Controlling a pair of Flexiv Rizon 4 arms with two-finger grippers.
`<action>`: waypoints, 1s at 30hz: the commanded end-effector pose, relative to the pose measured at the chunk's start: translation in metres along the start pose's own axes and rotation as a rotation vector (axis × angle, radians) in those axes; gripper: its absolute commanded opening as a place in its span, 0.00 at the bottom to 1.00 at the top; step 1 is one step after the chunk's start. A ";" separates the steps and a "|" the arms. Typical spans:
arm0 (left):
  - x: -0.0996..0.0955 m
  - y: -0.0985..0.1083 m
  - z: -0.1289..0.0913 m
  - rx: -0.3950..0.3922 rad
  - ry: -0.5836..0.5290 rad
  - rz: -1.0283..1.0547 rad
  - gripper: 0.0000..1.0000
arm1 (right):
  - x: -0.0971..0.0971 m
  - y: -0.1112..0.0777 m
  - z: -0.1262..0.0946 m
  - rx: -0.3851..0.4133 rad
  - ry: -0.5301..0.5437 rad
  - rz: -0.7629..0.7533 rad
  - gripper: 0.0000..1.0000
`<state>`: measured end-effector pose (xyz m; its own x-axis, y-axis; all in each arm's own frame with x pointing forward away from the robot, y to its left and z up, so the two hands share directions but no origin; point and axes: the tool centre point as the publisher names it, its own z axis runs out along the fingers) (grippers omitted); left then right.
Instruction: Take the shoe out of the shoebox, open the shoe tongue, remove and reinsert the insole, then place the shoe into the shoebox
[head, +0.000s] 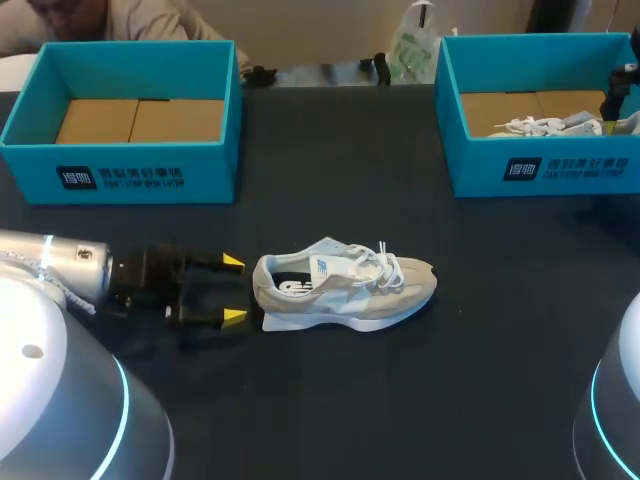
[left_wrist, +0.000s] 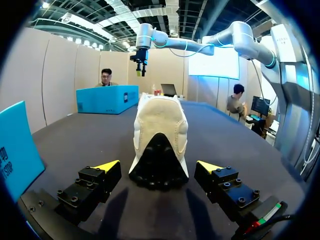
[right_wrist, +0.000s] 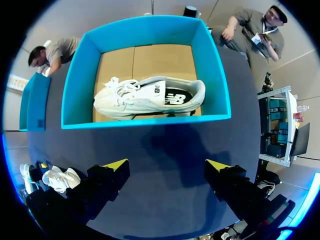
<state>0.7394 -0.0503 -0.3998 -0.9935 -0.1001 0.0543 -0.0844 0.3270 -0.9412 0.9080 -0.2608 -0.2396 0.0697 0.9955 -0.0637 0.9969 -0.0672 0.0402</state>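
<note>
Two shoes (head: 345, 292) (head: 540, 126), two shoeboxes (head: 120, 175) (head: 560, 170)

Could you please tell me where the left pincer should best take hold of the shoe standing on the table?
Probably the heel of the shoe, coming in level from straight behind. The shoe stands upright on its sole with its narrow heel facing the open left pincer, whose fingers stand wider apart than the heel.

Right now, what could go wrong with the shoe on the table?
The shoe lies loose on the table, and the left jaws stand open just short of its heel. Closing off-centre might push or spin it rather than grip it. The right jaws hang open over the bare table, short of the second shoe in the right box.
</note>
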 end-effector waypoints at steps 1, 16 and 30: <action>0.003 -0.002 0.004 0.000 -0.001 -0.009 1.00 | 0.000 -0.001 0.000 -0.002 -0.001 0.001 1.00; 0.002 -0.002 0.037 -0.017 0.014 -0.028 1.00 | 0.000 -0.001 0.000 -0.002 -0.001 0.001 1.00; -0.004 0.001 0.061 -0.049 0.025 -0.043 1.00 | 0.000 -0.001 0.000 -0.002 -0.001 0.001 1.00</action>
<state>0.7445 -0.1006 -0.4178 -0.9904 -0.0926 0.1025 -0.1296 0.3654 -0.9218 0.9080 -0.2609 -0.2396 0.0697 0.9955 -0.0637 0.9969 -0.0673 0.0401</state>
